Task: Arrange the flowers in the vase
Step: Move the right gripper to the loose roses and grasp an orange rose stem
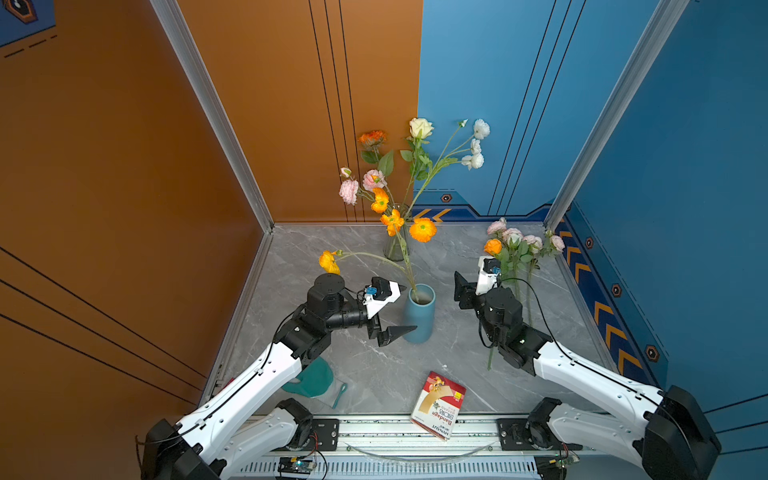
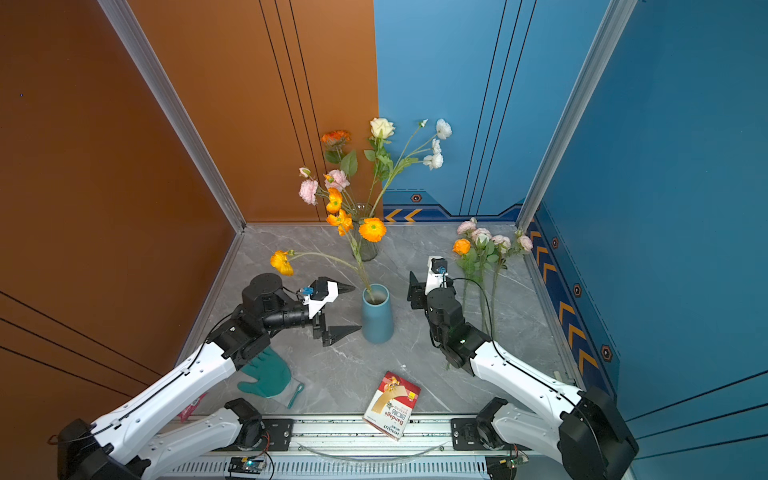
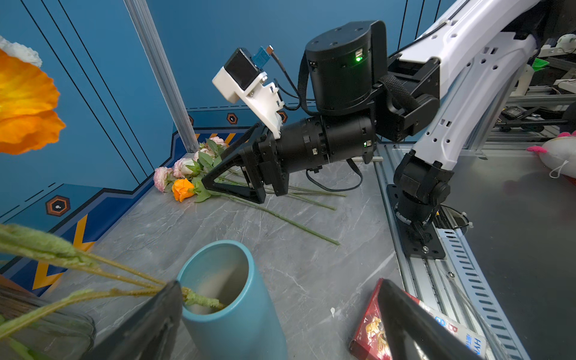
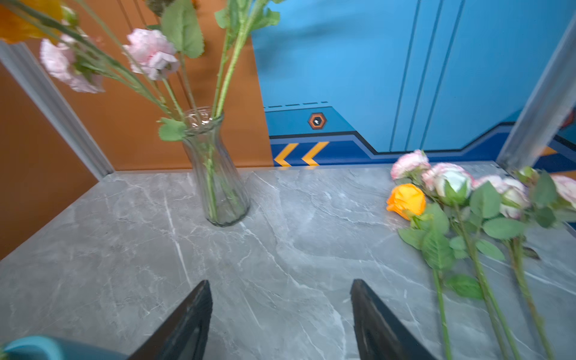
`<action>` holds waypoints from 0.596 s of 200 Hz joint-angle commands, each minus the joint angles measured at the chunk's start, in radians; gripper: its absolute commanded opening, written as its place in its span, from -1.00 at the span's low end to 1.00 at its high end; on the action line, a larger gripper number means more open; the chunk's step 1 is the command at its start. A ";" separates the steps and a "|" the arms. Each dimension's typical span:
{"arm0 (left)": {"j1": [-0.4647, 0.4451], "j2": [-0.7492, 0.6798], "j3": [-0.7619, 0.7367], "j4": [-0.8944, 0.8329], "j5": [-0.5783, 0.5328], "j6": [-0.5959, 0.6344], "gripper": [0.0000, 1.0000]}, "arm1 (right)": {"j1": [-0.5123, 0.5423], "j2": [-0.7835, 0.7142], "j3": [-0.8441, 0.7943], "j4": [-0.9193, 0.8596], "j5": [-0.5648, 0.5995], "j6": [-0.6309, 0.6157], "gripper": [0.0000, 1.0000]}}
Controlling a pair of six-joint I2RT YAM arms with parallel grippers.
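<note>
Blue ceramic vase (image 1: 419, 316) at mid-table, orange-bloomed stems (image 1: 422, 230) leaning from its mouth; the loose flowers (image 1: 515, 245) lie flat at the right.
The left claw (image 1: 410, 307) stands wide open astride the vase's rim, gripping nothing. The right claw (image 4: 279, 282), jaws apart and empty, hovers over bare table (image 4: 280, 224) between a filled glass vase (image 4: 218, 174) and the loose flowers. The step in hand appears to be fetching another stem: grasp one low, clear of leaves and neighbours, then lower it upright without knocking the leaning stems.
</note>
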 commanded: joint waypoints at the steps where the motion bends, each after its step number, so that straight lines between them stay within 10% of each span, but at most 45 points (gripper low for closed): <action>1: -0.044 0.018 -0.023 0.020 -0.047 0.024 0.96 | -0.087 -0.006 0.042 -0.277 0.085 0.144 0.42; 70: -0.078 0.044 -0.019 0.019 -0.015 0.023 0.96 | -0.470 0.214 0.175 -0.586 -0.287 0.214 0.40; 119: -0.079 0.042 -0.023 0.020 0.003 0.028 0.96 | -0.533 0.429 0.255 -0.600 -0.374 0.178 0.05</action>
